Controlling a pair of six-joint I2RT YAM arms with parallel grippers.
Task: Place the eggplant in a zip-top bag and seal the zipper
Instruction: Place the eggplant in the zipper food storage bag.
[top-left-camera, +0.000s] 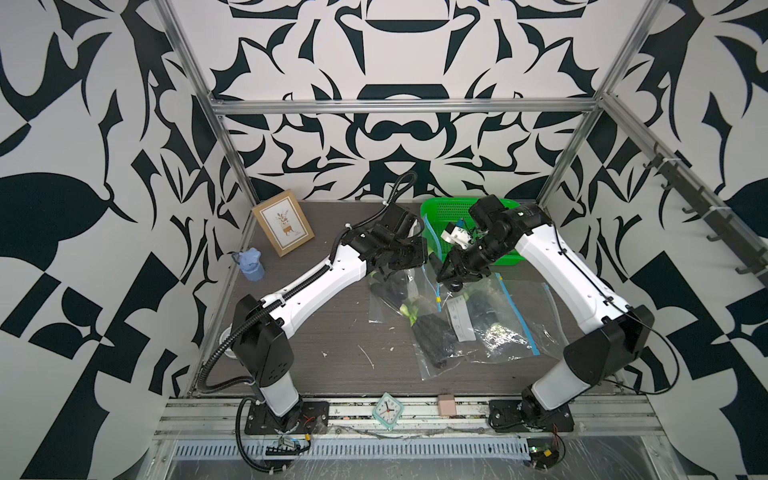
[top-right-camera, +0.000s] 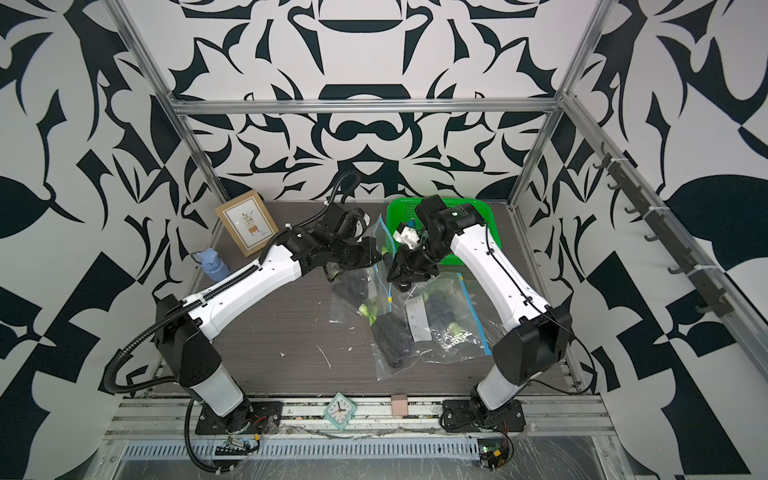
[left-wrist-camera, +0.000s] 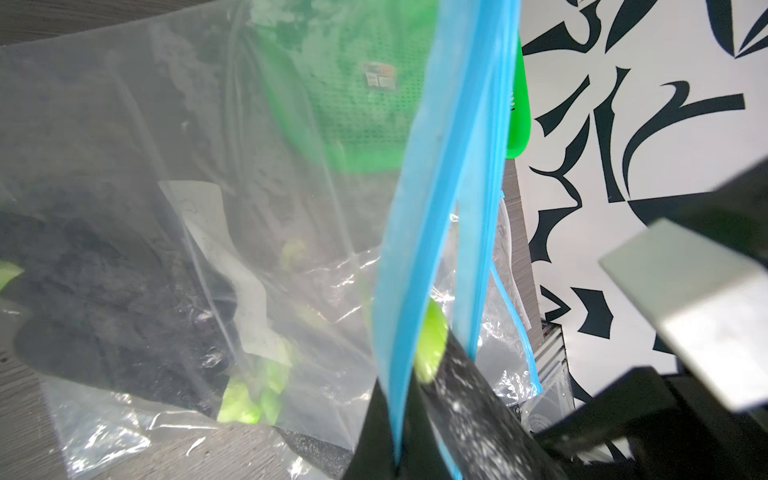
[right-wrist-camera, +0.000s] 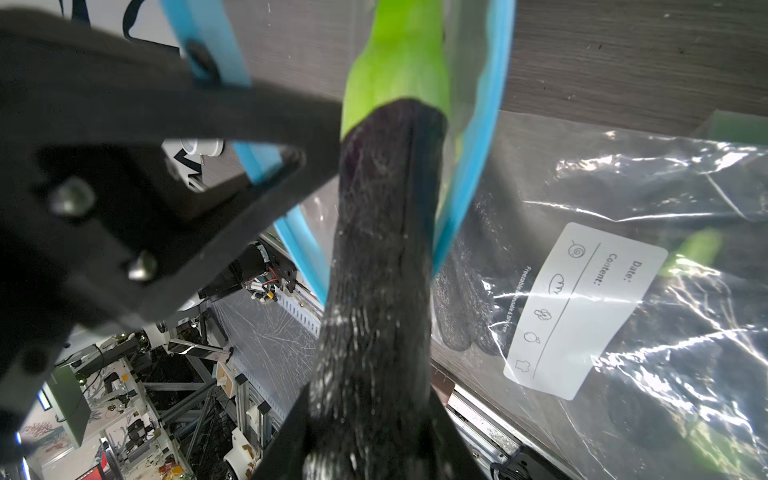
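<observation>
Label (right-wrist-camera: 582, 311) on flat bag (right-wrist-camera: 623, 178) reads "Date:", "Content:", small print "Freezable… BPA free". R gripper (top-left-camera: 448, 277) fingers clamped on eggplant (right-wrist-camera: 382, 257) dark body, just in front of green basket (top-left-camera: 449, 208). Stem end is thru the zipper strip (left-wrist-camera: 432, 216) loop of held bag (left-wrist-camera: 187, 124). L gripper (left-wrist-camera: 397, 449) pinched shut on strip.

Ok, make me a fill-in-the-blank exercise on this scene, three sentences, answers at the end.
1. The right gripper holds the eggplant, its ____ stem end leading into the bag.
2. The left gripper is shut on the bag's ____ zipper strip.
3. On the front rail, between the two arm bases, lies a small ____ showing its dial.

Missing words: green; blue; clock.
</observation>
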